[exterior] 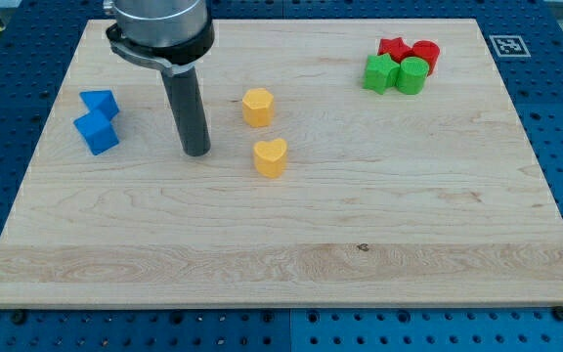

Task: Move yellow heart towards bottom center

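Note:
The yellow heart (270,156) lies on the wooden board a little left of the middle. A second yellow block, roughly hexagonal (257,107), sits just above it towards the view's top. My tip (196,152) rests on the board to the left of the yellow heart, about level with it, with a clear gap between them. The rod rises from there to the arm's head at the view's top left.
Two blue blocks (97,120) sit touching near the left edge. At the top right a red star (392,49), a red cylinder (425,54), a green star (381,71) and a green cylinder (411,75) are clustered. An AprilTag (507,44) marks the board's top right corner.

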Robot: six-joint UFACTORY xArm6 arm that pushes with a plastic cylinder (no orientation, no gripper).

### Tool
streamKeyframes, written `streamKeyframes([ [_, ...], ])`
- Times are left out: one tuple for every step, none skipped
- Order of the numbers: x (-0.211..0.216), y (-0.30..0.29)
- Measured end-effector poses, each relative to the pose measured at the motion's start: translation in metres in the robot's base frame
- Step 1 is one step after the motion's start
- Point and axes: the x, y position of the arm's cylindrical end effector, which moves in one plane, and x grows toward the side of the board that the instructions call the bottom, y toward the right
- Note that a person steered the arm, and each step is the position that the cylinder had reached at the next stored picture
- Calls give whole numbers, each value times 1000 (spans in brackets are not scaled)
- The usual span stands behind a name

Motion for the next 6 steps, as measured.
streamKeyframes([
  [-6,32],
  [-4,70],
  [5,101],
  [23,103],
  [50,96],
  [81,67],
])
